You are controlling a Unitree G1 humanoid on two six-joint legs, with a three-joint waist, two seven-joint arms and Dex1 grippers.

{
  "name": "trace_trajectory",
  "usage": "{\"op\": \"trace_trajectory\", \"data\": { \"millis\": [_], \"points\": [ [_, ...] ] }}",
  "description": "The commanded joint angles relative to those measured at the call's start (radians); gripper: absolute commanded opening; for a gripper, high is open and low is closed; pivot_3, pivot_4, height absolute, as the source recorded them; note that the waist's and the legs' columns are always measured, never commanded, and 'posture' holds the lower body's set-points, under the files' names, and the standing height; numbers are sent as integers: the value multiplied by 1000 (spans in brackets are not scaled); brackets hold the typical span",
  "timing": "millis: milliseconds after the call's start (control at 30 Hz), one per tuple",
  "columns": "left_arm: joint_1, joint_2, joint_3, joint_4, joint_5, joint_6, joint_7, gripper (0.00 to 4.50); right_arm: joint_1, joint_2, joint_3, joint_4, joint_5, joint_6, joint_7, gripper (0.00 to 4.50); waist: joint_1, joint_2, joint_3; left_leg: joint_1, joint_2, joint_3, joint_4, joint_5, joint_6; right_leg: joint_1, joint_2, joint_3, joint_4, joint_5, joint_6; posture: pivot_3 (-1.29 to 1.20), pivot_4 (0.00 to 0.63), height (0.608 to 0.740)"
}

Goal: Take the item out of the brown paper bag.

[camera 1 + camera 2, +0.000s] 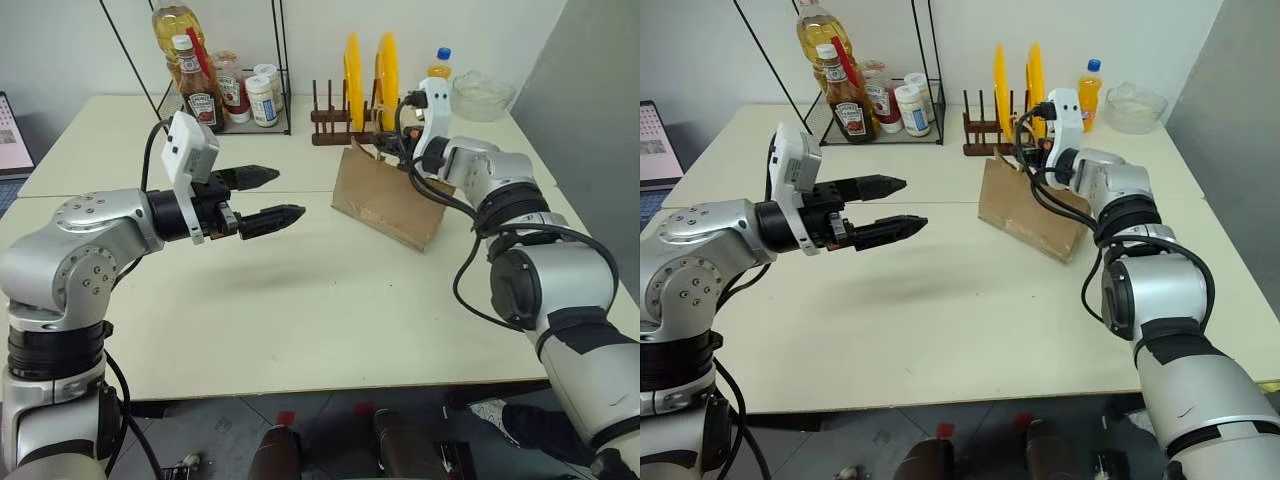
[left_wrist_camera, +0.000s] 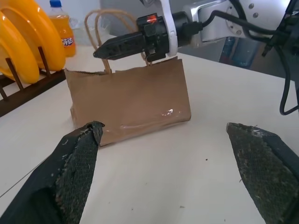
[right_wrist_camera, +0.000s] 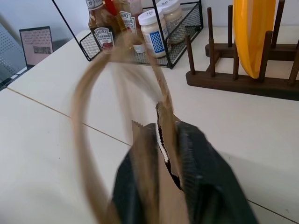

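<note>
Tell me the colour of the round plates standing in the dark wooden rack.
Yellow plates, clearest in the left eye view.

Left claw [image 1: 268,196] agape and level; right claw [image 2: 105,48] clamped, outstretched.

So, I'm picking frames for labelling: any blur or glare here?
Right wrist view: the bag's handle is smeared and the fingers above the bag rim are soft. Left wrist view: a glare patch low on the bag. Head views: sharp, with a soft shadow on the table.
</note>
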Motion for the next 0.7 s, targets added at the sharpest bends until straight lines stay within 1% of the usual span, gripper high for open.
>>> {"op": "trace_trajectory", "data": {
  "millis": [33,167,300,433,533,700],
  "points": [
    [-12,9,39,-64,-35,12,31,4500,-35,-1,-22,-8,2,-29,10,14,0,0,0,0,0,0,0,0,0,0,0,0,0,0,0,0,150,740],
    [-5,12,47,-87,-50,22,55,4500,-33,4,-5,-18,-11,-43,43,14,-1,0,0,0,0,0,0,0,0,0,0,0,0,0,0,0,150,740],
    [23,25,91,-117,-84,40,72,4500,-45,17,-12,-47,7,-42,102,14,-2,0,0,0,0,0,0,0,0,0,0,0,0,0,0,0,150,740],
    [107,35,178,-168,-151,67,92,4500,-66,57,-2,-108,31,-20,212,14,-12,0,0,0,0,0,0,0,0,0,0,0,0,0,0,0,150,740],
    [169,39,230,-198,-176,72,124,4500,-69,93,16,-136,29,-8,285,14,-23,1,0,0,1,-1,0,0,0,0,0,0,1,0,-1,0,150,740],
    [253,47,320,-243,-214,70,179,4500,-57,152,66,-132,-7,-60,368,14,-25,1,0,0,1,-2,1,0,0,0,0,-2,2,1,-1,0,150,740]
  ]
}}
